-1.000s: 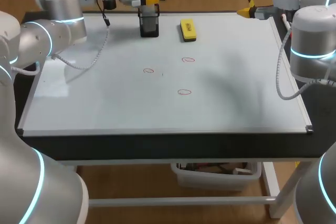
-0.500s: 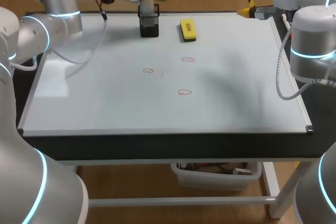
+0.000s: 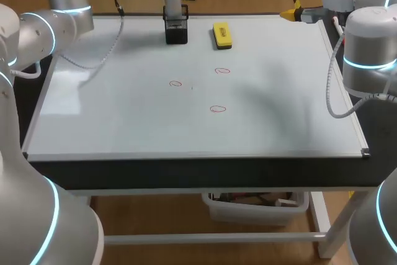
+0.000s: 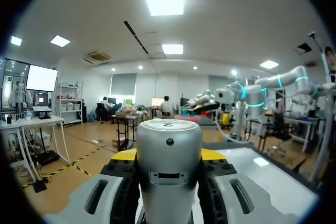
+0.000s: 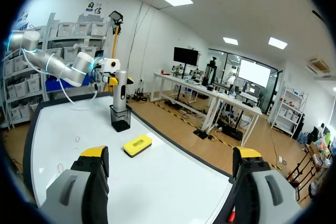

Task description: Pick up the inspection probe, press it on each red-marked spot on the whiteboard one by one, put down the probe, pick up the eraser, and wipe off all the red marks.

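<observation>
1. The silver-grey cylindrical inspection probe is gripped by the jaws of the left arm. The jaws are closed on it from both sides, with a yellow tip against each flank. The probe is held upright at the far edge of the white rectangular whiteboard.
2. The probe's lower end is seen at the open top of the black box-shaped holder. Whether it is free of the holder cannot be told, so the pick-up is judged to be under way and not finished.
3. Three small red circles are drawn on the whiteboard, all well apart from the probe: the left red mark, the far red mark and the near red mark. None is touched, so all three presses are judged to be left.
4. The yellow block-shaped eraser lies flat on the whiteboard near the holder, untouched. Putting the probe down, taking up the eraser and wiping off the marks are all judged to be left.
5. The jaws of the right arm are spread wide and nothing is held in them. They are seen at the far right corner of the whiteboard, well apart from the eraser and the marks.
6. The whiteboard is carried by the dark-edged bench.
</observation>
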Controlling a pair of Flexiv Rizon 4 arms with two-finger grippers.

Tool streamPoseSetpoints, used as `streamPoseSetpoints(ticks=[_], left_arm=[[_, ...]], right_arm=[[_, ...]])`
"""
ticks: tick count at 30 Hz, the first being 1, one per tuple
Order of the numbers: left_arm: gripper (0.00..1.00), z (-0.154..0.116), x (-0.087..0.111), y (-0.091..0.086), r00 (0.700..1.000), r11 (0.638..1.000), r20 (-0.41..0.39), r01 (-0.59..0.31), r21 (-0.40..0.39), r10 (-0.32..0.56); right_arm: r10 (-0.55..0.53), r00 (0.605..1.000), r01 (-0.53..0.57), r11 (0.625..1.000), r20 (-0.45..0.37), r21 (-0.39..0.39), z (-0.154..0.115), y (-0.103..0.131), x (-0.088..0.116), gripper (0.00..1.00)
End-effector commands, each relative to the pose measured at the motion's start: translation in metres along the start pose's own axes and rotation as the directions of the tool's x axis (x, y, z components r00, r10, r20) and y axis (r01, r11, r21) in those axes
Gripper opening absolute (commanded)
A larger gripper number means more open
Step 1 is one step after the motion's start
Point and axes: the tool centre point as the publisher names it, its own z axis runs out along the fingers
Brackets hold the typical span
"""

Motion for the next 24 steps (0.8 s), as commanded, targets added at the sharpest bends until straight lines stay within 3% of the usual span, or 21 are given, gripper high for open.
streamPoseSetpoints(ticks=[1,12,24], left_arm=[[0.00,0.002,-0.007,-0.009,0.996,1.000,-0.092,0.003,-0.006,-0.004],[0.00,0.003,-0.001,-0.030,0.993,1.000,-0.113,-0.024,-0.015,0.023],[0.00,-0.013,0.010,-0.048,0.993,0.999,-0.113,-0.035,-0.024,0.032]], right_arm=[[0.000,1.000,0.000,1.000,-0.001,0.003,0.000,0.000,0.000,1.00],[0.000,1.000,0.000,1.000,-0.001,0.003,0.000,0.000,0.000,1.00],[0.000,1.000,0.000,1.000,-0.001,0.003,0.000,0.000,0.000,1.00]])
